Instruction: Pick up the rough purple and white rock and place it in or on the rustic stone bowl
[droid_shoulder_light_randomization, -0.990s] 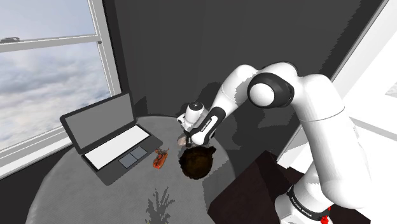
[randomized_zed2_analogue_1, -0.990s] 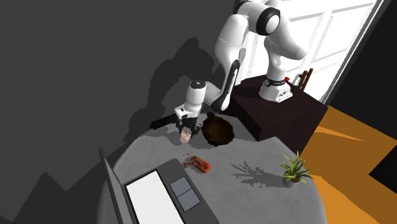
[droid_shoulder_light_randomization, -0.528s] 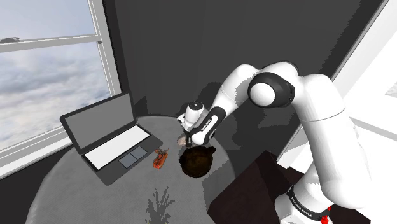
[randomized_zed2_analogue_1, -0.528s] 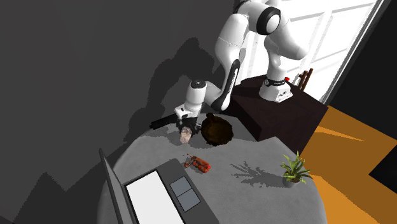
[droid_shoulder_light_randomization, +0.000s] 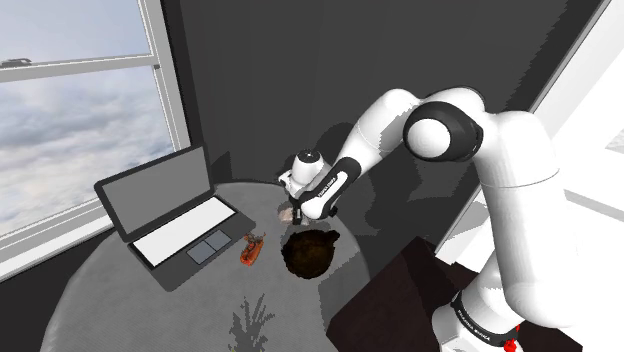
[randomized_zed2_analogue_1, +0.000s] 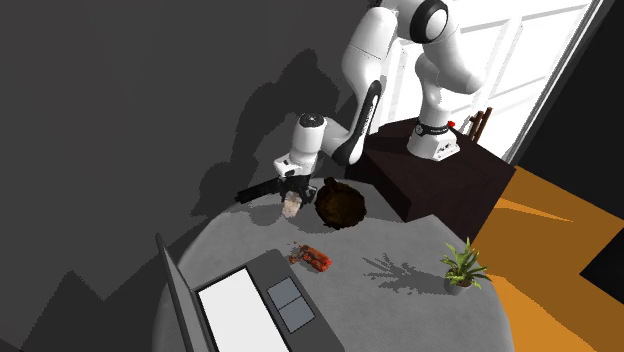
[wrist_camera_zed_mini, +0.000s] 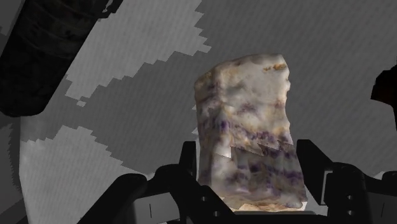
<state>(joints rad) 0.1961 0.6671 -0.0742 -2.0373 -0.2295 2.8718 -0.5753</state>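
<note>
A rough white rock with purple veins (wrist_camera_zed_mini: 248, 127) sits clasped between my black fingers in the wrist view. My gripper (droid_shoulder_light_randomization: 296, 213) is shut on it and holds it above the round grey table, just off the dark brown stone bowl (droid_shoulder_light_randomization: 308, 251). In the second exterior view the rock (randomized_zed2_analogue_1: 292, 206) hangs below the gripper (randomized_zed2_analogue_1: 293, 203), to the left of the bowl (randomized_zed2_analogue_1: 340, 205). Part of the bowl's dark rim (wrist_camera_zed_mini: 38, 51) shows in a corner of the wrist view.
An open laptop (droid_shoulder_light_randomization: 170, 214) stands on the table (droid_shoulder_light_randomization: 120, 300) toward the shoulder view's left. A small red-orange object (droid_shoulder_light_randomization: 251, 249) lies between laptop and bowl. A small potted plant (randomized_zed2_analogue_1: 462, 265) stands near the table's edge. The dark stand (randomized_zed2_analogue_1: 440, 175) is beside the bowl.
The arm has risen, lifting the gripper and the rock higher above the table. The bowl, laptop and other things have stayed put.
</note>
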